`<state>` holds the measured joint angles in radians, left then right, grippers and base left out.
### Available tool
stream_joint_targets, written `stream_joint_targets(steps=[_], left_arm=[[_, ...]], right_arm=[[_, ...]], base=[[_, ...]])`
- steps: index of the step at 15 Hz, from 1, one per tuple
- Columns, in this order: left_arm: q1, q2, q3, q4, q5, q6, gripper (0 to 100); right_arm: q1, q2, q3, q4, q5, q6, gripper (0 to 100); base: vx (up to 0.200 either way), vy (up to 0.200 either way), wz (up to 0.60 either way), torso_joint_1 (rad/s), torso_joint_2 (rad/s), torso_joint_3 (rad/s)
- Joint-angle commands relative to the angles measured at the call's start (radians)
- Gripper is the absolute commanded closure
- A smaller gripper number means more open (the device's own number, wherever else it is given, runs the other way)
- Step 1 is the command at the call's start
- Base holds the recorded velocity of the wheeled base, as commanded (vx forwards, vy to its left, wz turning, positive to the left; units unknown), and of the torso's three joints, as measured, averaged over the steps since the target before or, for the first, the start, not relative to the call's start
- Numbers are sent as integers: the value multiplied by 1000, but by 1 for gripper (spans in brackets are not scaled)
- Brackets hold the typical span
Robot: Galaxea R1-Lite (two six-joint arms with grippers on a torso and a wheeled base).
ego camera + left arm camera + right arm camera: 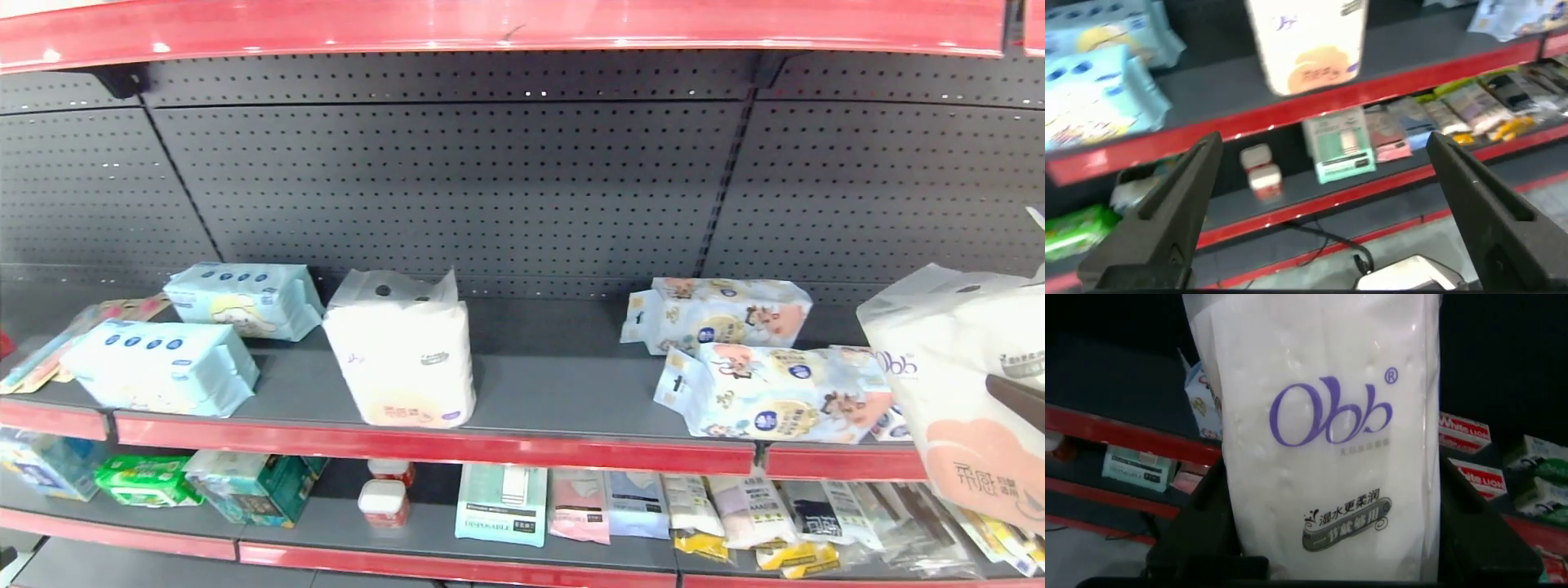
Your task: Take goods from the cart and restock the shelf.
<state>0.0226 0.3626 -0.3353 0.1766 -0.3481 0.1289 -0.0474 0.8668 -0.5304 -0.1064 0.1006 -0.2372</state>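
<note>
My right gripper [1327, 539] is shut on a white tissue pack [1323, 433] with purple lettering; its dark fingers [1200, 531] press on both sides of the pack. In the head view this held pack [967, 384] hangs at the far right, in front of the middle shelf [563, 384], with one finger [1016, 400] across it. A matching white tissue pack [400, 359] stands upright near the shelf's front edge, left of centre. My left gripper [1323, 220] is open and holds nothing, in front of the lower shelves, below that standing pack [1306, 41].
Two pale blue wipe packs [245, 298] [159, 366] lie on the shelf's left, with flat toothbrush packs [73, 335] beside them. Patterned packs [718, 314] [784, 392] lie on the right. Bare shelf lies between the standing pack and these. The lower shelf [424, 531] holds several small goods.
</note>
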Motion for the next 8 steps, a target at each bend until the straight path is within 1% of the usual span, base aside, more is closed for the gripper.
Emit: stream_joint_targets(steps=[1,3,6,8], left_arm=[[0,-1,1,1,0,0,0],[0,-4,7,1,0,0,0],[0,-16,16,3,1,3,0],[0,-30,38,9,8,15,0]], right_arm=[[0,3,-11,-1,1,-1,100],[0,8,-49,-1,1,-1,100],[8,41,-166,13,7,-1,100],[32,63,-184,13,13,-2,100]], base=[[0,0,600,-2,-2,7],[0,0,600,2,5,0],[0,0,0,0,0,0],[0,0,0,0,0,0]])
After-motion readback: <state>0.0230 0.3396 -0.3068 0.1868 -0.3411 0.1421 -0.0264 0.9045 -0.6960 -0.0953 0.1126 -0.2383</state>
